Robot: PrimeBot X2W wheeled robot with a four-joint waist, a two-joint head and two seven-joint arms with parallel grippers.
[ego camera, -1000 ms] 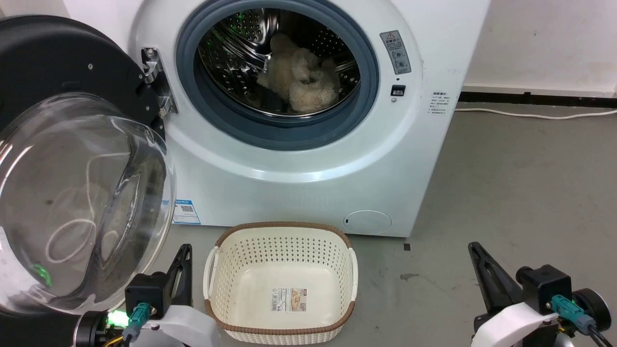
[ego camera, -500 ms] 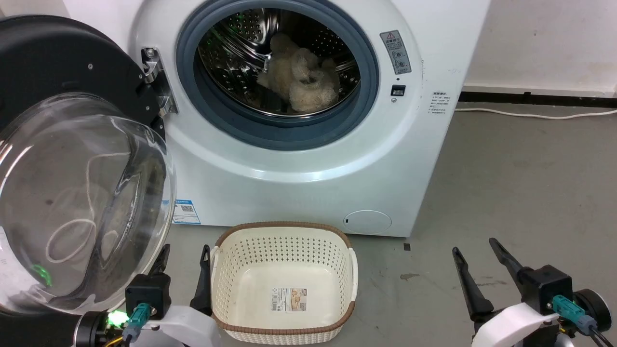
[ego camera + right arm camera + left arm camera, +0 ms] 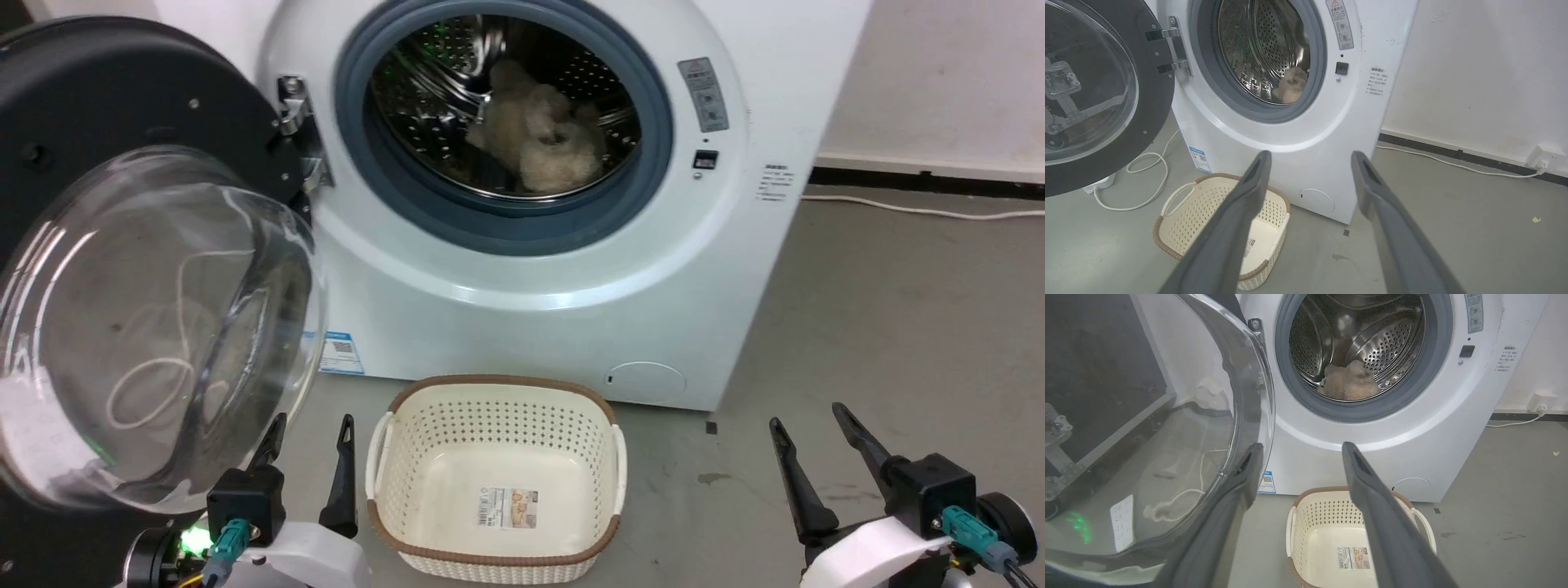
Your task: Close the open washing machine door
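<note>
Door: you have the washing machine door (image 3: 155, 310) swung wide open at your left, hanging from its metal hinge (image 3: 294, 106), with the clear glass bowl bulging toward you.
Machine: the washing machine (image 3: 522, 269) stands against the wall and its round mouth is uncovered, ringed by the grey-blue gasket (image 3: 653, 163).
Drum: a fluffy beige bundle (image 3: 543, 135) lies inside the steel drum (image 3: 441, 90).
Left gripper: your left gripper (image 3: 314, 425) sits low, with fingers spread wide and nothing between them. It is just below the door's glass and just beside the basket. Whether the outer finger touches the glass, you cannot tell.
Right gripper: your right gripper (image 3: 807, 416) is also spread wide and empty, above bare floor (image 3: 898, 327), well apart from the machine.
Basket: a cream perforated basket (image 3: 500, 380) with a brown rim rests on the floor before the machine, with a label on its bottom.
Cable: a white cable (image 3: 922, 211) runs along the wall.
</note>
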